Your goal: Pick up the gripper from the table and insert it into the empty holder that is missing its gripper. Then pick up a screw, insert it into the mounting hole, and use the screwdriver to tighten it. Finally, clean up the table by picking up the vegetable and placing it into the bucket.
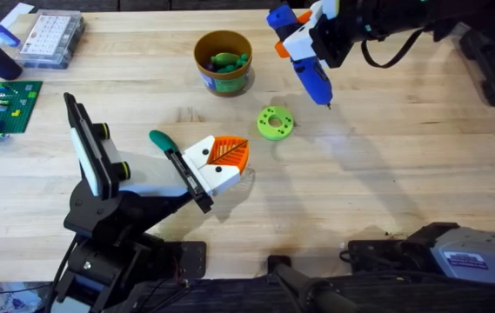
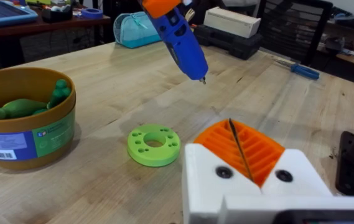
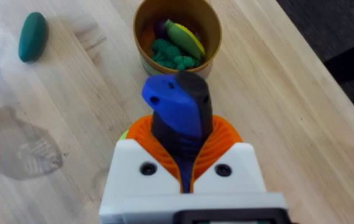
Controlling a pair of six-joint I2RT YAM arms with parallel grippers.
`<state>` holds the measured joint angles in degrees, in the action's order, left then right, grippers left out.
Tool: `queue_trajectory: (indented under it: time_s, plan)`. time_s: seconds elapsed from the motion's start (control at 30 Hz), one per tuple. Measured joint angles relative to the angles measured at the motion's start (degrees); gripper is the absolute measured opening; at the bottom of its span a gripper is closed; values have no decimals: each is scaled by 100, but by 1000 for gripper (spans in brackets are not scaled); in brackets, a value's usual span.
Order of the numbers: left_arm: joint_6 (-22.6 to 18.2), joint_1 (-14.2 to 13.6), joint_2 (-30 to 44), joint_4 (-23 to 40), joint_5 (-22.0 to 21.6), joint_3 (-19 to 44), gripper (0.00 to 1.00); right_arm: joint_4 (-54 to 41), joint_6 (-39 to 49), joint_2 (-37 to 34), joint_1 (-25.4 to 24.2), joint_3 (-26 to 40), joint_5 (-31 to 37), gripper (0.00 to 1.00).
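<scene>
1. Screwdriver (image 1: 310,54): your right gripper (image 3: 186,163) pinches it, bit hanging above the table beside the bucket (image 1: 223,62).
2. It is tilted; your left gripper (image 1: 224,163) is pressed together.

Nothing legible anywhere. On the bucket (image 2: 24,134), a blue and green label (image 2: 37,138) with a barcode and small print, too small to read. Same band on the bucket's wall seen from overhead, likewise unreadable.

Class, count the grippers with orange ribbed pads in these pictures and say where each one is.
2. The left gripper hangs shut over the table's middle, near the green disc. The right gripper grips the screwdriver beside the bucket.
</scene>
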<state>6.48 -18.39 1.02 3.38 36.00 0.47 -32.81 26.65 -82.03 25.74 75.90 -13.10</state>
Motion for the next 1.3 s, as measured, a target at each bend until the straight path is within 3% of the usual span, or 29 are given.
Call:
queue_trajectory:
  time_s: [0.33, 0.5, 0.67, 0.93, 1.3]
  plan:
    - [0, -1, 0, 0, 1, 0, 11, -270, -1, -71, 1, -2, 103, 41]
    - [0, -1, 0, 0, 1, 0, 11, -1193, 324, -71, 0, -30, 804, 43]
    - [0, 0, 0, 0, 1, 0, 11, -1229, 853, -176, -133, -158, 1311, 42]
    - [0, 0, -1, 0, 1, 0, 11, -1112, 1642, -865, -544, -273, 1497, 41]
    - [0, 0, 0, 0, 1, 0, 11, -856, 1914, -1824, -566, -287, 1483, 41]
